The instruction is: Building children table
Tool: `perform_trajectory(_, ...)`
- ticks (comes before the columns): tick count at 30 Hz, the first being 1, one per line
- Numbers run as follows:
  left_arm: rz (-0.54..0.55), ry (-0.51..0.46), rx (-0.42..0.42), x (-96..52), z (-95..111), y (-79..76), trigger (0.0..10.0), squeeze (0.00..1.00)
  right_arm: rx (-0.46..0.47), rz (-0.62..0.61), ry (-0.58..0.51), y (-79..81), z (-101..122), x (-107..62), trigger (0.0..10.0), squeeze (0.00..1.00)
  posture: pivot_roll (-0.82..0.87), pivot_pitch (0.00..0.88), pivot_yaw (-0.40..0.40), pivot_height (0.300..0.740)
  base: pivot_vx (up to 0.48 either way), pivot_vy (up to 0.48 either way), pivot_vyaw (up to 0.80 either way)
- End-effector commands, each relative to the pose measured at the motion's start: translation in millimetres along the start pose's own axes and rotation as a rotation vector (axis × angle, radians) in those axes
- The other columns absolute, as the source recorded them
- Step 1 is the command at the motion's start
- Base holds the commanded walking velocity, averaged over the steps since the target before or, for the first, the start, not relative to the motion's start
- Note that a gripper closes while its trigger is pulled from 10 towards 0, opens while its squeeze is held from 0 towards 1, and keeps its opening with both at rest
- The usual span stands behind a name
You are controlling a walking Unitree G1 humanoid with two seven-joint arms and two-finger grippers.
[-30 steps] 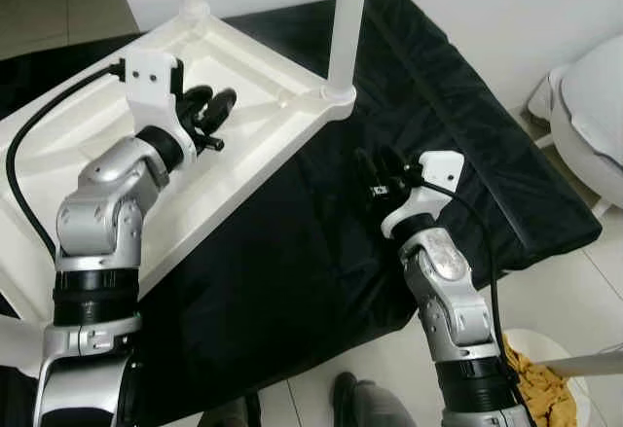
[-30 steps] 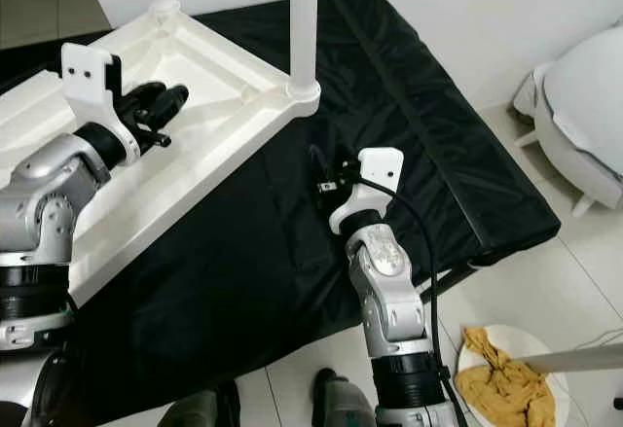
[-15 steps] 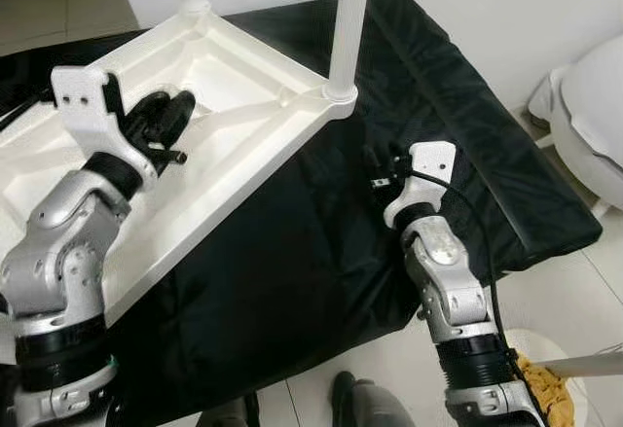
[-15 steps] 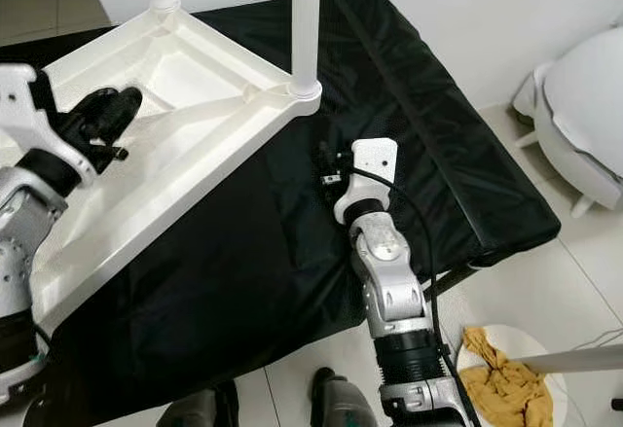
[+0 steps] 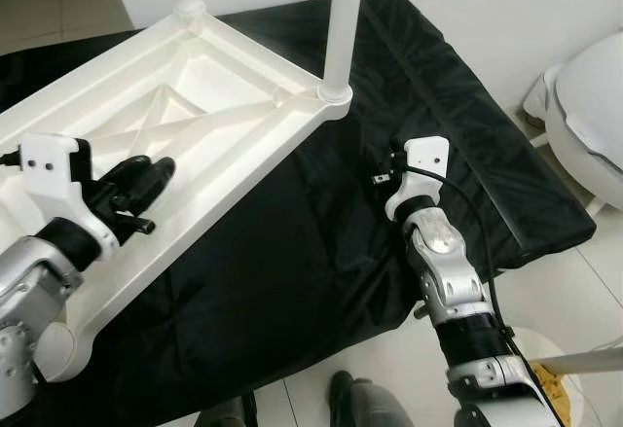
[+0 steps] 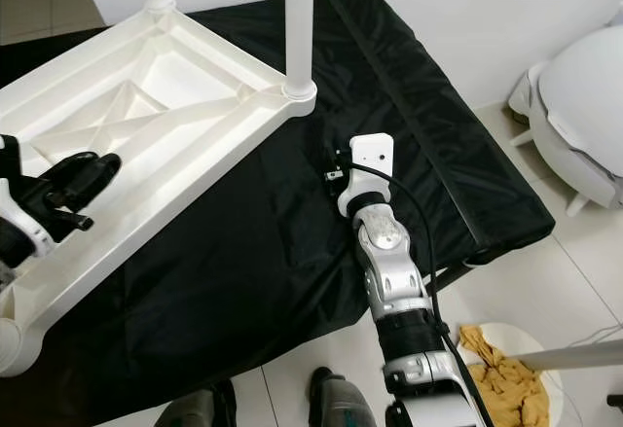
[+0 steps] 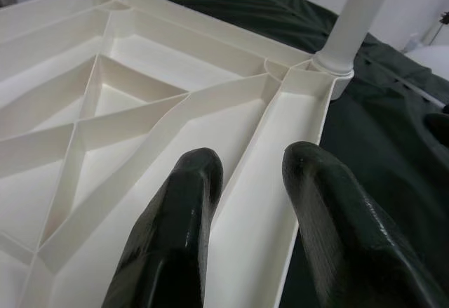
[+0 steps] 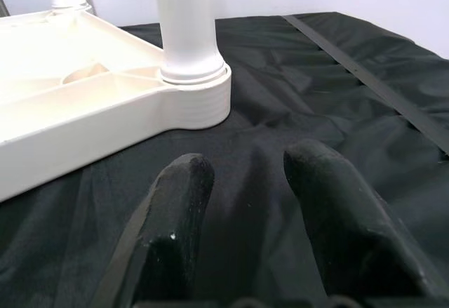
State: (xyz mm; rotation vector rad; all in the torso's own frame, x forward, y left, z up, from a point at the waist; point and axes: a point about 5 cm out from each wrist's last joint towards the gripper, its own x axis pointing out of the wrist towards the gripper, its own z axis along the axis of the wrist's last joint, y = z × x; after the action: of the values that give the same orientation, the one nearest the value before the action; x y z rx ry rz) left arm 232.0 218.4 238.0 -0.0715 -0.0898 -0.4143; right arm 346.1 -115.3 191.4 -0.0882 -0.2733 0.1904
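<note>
My view from the head camera: the white plastic table (image 5: 209, 106) lies upside down on a black sheet (image 5: 321, 232), its ribbed underside facing up. Two legs (image 5: 343, 28) stand fitted in corner sockets; both are cut off by the frame's upper edge, so I cannot see their ends.

Left gripper (image 7: 249, 196): fingers parted with nothing between them, poised above the table's underside. In the wrist view one fingertip sits over the long edge channel, the other beside it toward the sheet; whether either touches the plastic I cannot tell. The socketed leg stands well ahead of the jaws.

Right gripper (image 8: 245, 203): fingers likewise apart and empty, above the black sheet, with the table's corner and its leg (image 8: 186, 24) ahead and apart from the tips. From the head camera these fingers are mostly hidden behind the wrist housing.

At the lower edge, dark shoes (image 5: 343, 388) and a white bowl holding a yellow cloth (image 6: 496, 373) are partly cropped.
</note>
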Motion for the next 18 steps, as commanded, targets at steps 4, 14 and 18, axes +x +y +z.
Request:
perform_trajectory(4,-0.166,0.023,0.019,-22.3,0.5,-11.6,10.0,0.00,0.017,-0.002,0.012,5.8,-2.7,11.2,10.0,0.00,0.09,0.220,-0.011,0.740,0.000,0.000,0.00)
perform_trajectory(14,-0.070,0.057,0.059,-50.0,-6.2,-17.9,10.0,0.00,0.027,0.174,-0.010,29.1,-0.2,22.4,10.0,0.00,0.15,0.243,-0.070,0.740,0.000,0.000,0.00)
perform_trajectory(18,-0.051,0.061,0.058,-56.2,-7.1,-19.4,10.0,0.00,0.036,0.217,-0.018,34.2,0.2,24.9,10.0,0.00,0.16,0.246,-0.080,0.740,0.000,0.000,0.00)
